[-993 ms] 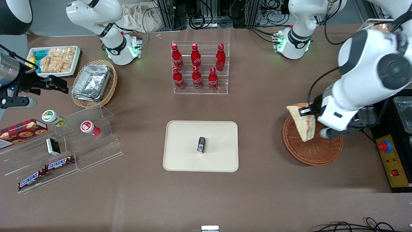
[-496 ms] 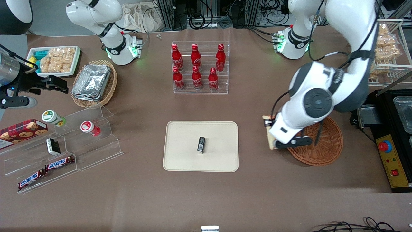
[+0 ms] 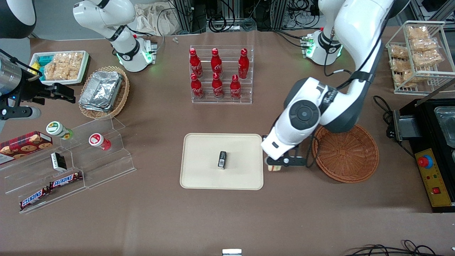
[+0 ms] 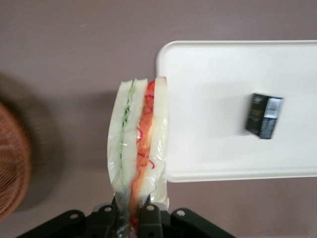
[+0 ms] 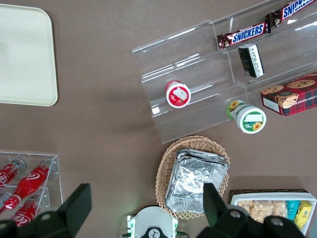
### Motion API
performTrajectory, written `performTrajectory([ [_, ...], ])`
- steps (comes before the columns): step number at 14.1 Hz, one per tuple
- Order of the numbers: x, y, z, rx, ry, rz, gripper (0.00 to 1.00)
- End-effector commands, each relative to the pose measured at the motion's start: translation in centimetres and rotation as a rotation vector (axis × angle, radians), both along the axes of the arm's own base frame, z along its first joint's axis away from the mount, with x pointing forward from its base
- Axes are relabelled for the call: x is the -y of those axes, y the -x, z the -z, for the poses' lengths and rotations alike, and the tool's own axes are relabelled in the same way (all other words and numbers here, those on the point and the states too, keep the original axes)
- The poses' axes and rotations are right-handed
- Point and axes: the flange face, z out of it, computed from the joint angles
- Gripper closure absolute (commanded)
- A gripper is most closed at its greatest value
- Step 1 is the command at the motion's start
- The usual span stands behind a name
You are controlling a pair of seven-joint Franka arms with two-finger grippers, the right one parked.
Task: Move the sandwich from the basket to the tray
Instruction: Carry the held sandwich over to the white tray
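My left gripper (image 3: 273, 164) is shut on the sandwich (image 4: 138, 148), a white bread wedge with green and orange-red filling. It holds the sandwich above the table at the tray's edge that faces the basket. In the front view only a small corner of the sandwich (image 3: 273, 168) shows under the arm. The cream tray (image 3: 202, 170) lies mid-table and also shows in the left wrist view (image 4: 213, 144). The reddish-brown basket (image 3: 346, 154) stands empty toward the working arm's end and shows in the left wrist view (image 4: 10, 163).
A small black box (image 3: 222, 159) stands on the tray's middle, seen too in the left wrist view (image 4: 265, 115). A clear rack of red bottles (image 3: 220, 76) stands farther from the camera. Acrylic snack shelves (image 3: 71, 163) and a foil-container basket (image 3: 105, 91) lie toward the parked arm's end.
My left gripper has carried the sandwich down from over the basket and sideways to the tray's edge. The basket is left empty.
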Motion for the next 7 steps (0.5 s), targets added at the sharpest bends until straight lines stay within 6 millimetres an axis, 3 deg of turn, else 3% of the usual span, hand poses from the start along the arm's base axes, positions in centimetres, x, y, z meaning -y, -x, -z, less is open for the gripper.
performTrajectory([
  [1,3.2,-0.1,3.4,0.021,0.021,0.020,0.97],
  [4,4.7,-0.1,6.8,0.032,0.051,0.030,0.96],
  [7,4.9,-0.2,9.4,0.024,0.057,0.029,0.94],
])
